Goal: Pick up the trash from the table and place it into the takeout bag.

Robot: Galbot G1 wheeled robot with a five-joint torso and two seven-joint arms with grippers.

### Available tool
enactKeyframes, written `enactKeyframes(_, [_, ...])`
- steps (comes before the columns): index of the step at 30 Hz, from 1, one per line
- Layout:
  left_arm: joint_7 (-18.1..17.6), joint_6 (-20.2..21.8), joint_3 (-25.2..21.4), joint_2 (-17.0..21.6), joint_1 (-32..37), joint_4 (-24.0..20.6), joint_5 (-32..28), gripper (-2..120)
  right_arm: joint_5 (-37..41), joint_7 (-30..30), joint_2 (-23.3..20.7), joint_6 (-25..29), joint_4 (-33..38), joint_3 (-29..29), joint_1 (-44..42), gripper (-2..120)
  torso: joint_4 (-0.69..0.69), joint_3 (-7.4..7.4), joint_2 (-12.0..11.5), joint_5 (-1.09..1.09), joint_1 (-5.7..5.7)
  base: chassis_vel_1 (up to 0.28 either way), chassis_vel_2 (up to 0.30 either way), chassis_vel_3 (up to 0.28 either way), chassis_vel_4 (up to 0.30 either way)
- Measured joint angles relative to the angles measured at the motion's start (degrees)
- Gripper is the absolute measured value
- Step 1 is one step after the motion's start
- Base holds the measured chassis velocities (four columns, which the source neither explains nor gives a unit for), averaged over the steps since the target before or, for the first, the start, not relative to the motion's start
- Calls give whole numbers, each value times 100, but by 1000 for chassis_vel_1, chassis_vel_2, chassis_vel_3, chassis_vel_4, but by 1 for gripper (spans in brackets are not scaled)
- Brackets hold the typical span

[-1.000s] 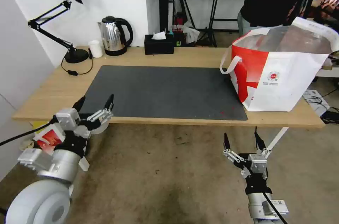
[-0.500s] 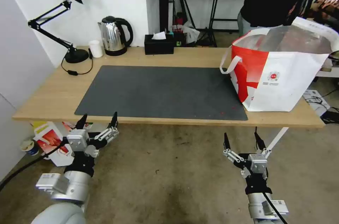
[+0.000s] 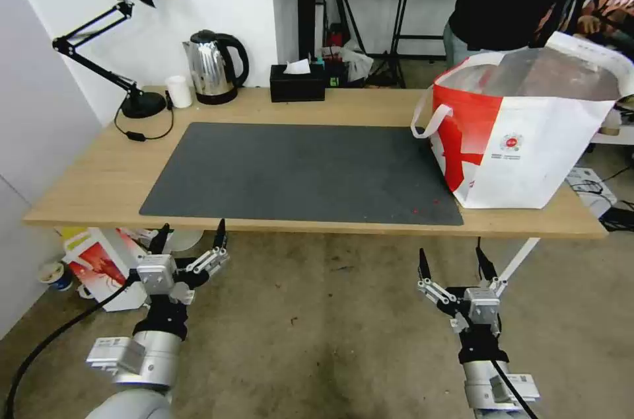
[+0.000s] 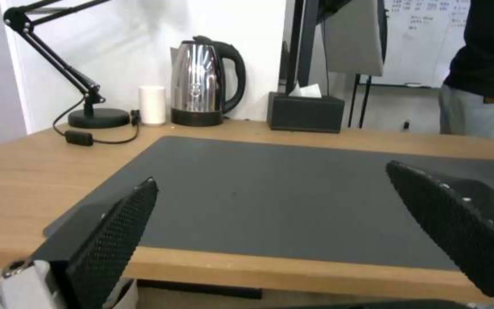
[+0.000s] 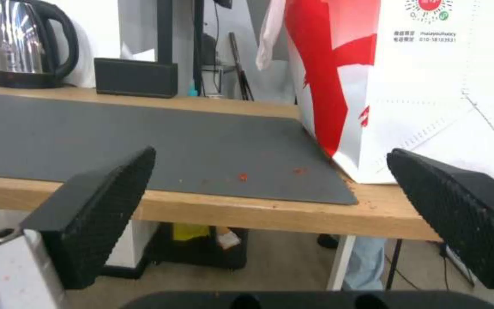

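Your two grippers hang low in front of the long light-wood table (image 3: 105, 174) with its white legs, below the near edge, and neither holds anything. The left gripper (image 3: 191, 237) sits under the near-left corner of the large dark grey rectangular mat (image 3: 304, 171), its black ridged fingers (image 4: 112, 238) spread wide apart with nothing between them. The right gripper (image 3: 454, 262) hangs below the near-right stretch of the table, its fingers (image 5: 101, 204) equally wide and empty.

The large boxy red-and-white takeout bag (image 3: 528, 141) with white loop handles stands upright at the table's right end, mouth open, silvery lining showing, its base overlapping the mat's right edge. The mat carries a few small red specks (image 5: 242, 176) near the bag and no bowl or cup. Along the far edge stand a black desk lamp (image 3: 125, 42), a steel kettle (image 3: 214, 69) and a black tissue box (image 3: 297, 83); none of these is trash.

Judged from this, you are at the close of the job: the disposables appear to be off the table, presumably inside the bag, though its contents are hidden from here. Before calling it done, your next move calls for a look into the bag and along the tabletop, keeping both arms clear of the table edge as you raise them.
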Motion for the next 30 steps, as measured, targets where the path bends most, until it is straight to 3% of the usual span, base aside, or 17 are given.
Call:
enactKeyframes(11, [72,-337,97,47,162,352,552,100,0,0,0,0,0,0,0,100,0,0,0,-1,0,0,0,0,0])
enactKeyframes(30, [210,-378,0,93,153,610,628,100,0,0,0,0,0,0,0,100,0,0,0,0,0,0,0,0,0])
